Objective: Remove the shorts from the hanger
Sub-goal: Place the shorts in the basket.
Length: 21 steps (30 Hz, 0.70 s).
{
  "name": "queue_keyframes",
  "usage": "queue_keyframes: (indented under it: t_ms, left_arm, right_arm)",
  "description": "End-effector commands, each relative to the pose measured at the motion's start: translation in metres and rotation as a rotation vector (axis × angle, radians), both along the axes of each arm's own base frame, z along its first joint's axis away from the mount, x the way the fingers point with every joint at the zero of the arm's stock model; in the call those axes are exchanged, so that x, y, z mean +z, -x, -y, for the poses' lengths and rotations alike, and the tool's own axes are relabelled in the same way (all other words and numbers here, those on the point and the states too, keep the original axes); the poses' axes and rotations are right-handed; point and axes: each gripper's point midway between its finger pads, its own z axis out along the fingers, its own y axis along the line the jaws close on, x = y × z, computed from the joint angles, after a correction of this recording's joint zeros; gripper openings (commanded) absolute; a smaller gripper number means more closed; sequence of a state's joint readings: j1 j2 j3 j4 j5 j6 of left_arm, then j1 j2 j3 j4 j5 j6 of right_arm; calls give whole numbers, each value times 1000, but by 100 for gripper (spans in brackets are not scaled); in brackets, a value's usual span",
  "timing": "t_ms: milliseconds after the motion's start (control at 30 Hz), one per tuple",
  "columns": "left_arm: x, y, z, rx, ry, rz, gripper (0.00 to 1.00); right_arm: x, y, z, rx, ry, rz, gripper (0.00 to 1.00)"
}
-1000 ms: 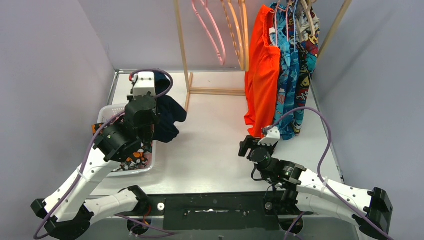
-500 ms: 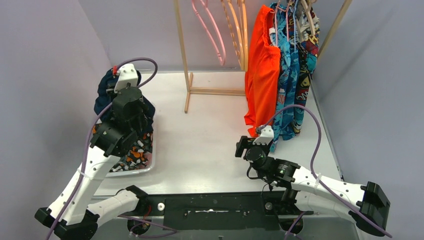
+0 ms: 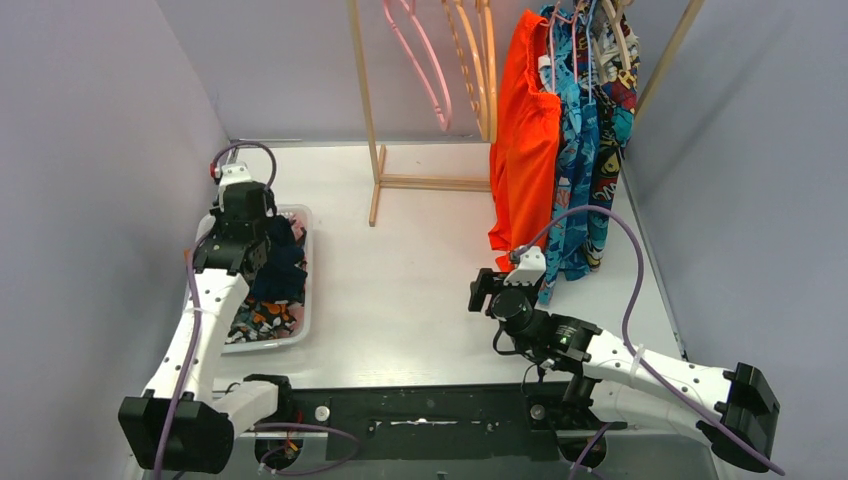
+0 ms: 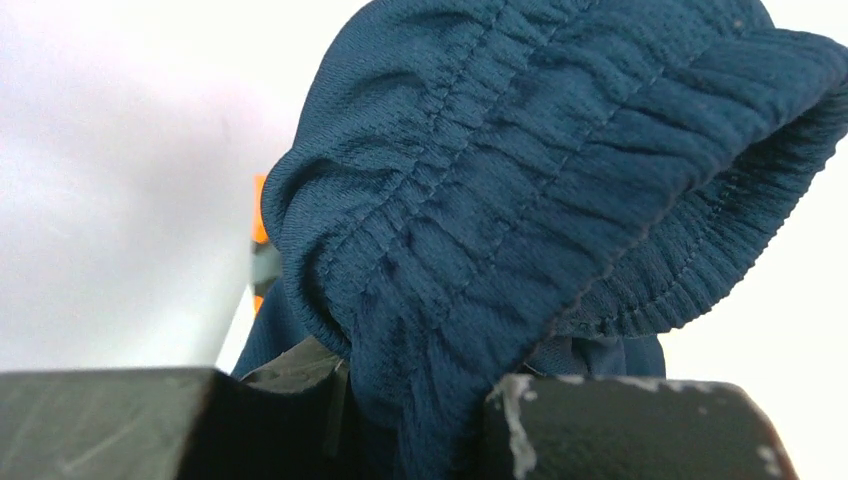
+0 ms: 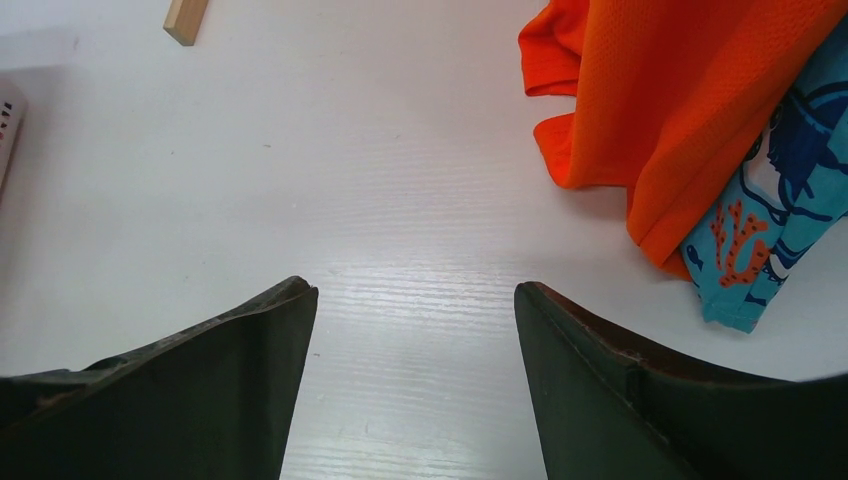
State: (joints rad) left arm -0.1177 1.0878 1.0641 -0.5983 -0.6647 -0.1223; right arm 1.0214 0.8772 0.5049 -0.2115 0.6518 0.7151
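left wrist cam shows left tool [image 4: 372, 392] pinching navy shorts [image 4: 520, 180], overhead adds basket [image 3: 306, 300] at 9 o'clock, right tool [image 5: 412, 292] spread

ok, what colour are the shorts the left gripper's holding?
The shorts are plain navy, no print; clearest in the left wrist view.

navy shorts [image 4: 560, 200] bunched up; orange-red shorts [image 3: 522, 150] and teal-blue shorts [image 3: 578, 160] hang.

Top camera looks down from high at the near edge, whole table [image 3: 420, 280] in shot. Left wrist view sits tight against the navy shorts [image 4: 560, 200], fabric filling it. Right wrist view skims low over the table toward the orange-red shorts [image 5: 690, 100], also visible from above.
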Motion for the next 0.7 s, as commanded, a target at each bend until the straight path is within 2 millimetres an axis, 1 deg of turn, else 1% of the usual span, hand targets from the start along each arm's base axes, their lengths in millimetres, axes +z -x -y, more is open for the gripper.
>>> queue_keyframes:
  t_ms: [0, 100, 167, 267, 333, 367, 433, 500, 567, 633, 667]
  left_arm:
    - [-29, -16, 13, -5, 240, 56, 0]
    - [-63, -20, 11, 13, 311, -15, 0]
    - [-79, -23, 16, 9, 348, -62, 0]
    - [-106, -22, 14, 52, 359, -124, 0]
    - [-136, -18, 17, 82, 390, -171, 0]
    - [-155, -13, 25, 79, 429, -214, 0]
    - [-188, -7, 49, 37, 542, -323, 0]
    - [-210, -3, 74, -15, 629, -417, 0]
    - [-223, -1, 98, -81, 685, -491, 0]
    - [-226, -2, 128, -164, 741, -526, 0]
    - [-224, -4, 143, -202, 757, -527, 0]
  right_arm:
    - [22, -6, -3, -14, -24, 38, 74]
    - [22, -6, -2, -11, -17, 41, 74]
    - [24, -6, -1, -11, -17, 44, 74]
    - [23, -5, 0, -10, -18, 48, 74]
    - [27, -5, 1, -12, -27, 58, 74]
    - [28, -6, 2, -14, -28, 63, 74]
    - [32, -7, 3, -15, -24, 75, 74]
    - [35, -7, 5, -19, -14, 83, 74]
    - [36, -8, 7, -24, -5, 86, 74]
    - [36, -8, 8, -24, -2, 87, 74]
    - [36, -8, 8, -23, -1, 86, 74]
